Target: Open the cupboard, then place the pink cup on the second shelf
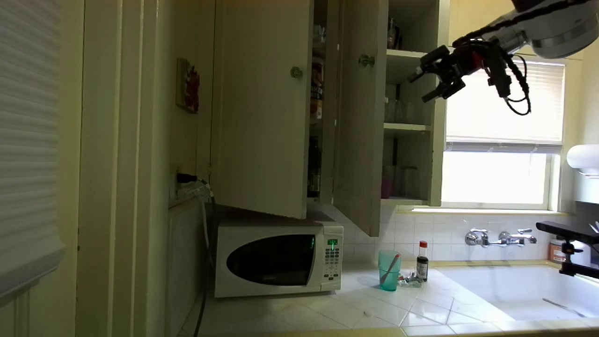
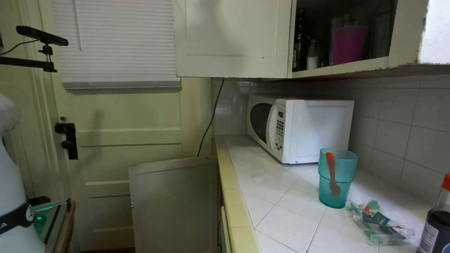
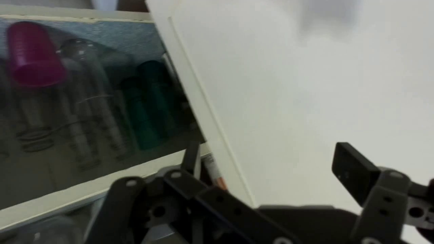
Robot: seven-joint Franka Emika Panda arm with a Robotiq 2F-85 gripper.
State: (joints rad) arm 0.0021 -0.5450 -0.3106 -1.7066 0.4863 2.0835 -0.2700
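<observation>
The cream-yellow cupboard (image 1: 435, 154) stands with two doors swung out: a door (image 1: 262, 121) above the microwave and a narrower-looking door (image 1: 358, 140) beside the shelves, each with a round knob. The pink cup (image 1: 386, 188) is on the bottom level inside, partly behind that door's edge. It also shows as a magenta cup (image 2: 348, 45) among glasses, and in the wrist view as a pink cup (image 3: 35, 57) at upper left. My gripper (image 1: 421, 87) hangs in front of the upper shelves. In the wrist view the gripper (image 3: 271, 159) is open, a pale door panel visible beyond its empty gap.
A white microwave (image 1: 280, 257) sits on the tiled counter under the doors. Beside it stand a teal cup (image 2: 337, 175) holding a red spoon, a crumpled packet (image 2: 378, 221) and a dark sauce bottle (image 1: 422, 267). Clear glasses (image 3: 84, 101) crowd the pink cup's shelf. A sink (image 1: 529, 290) adjoins.
</observation>
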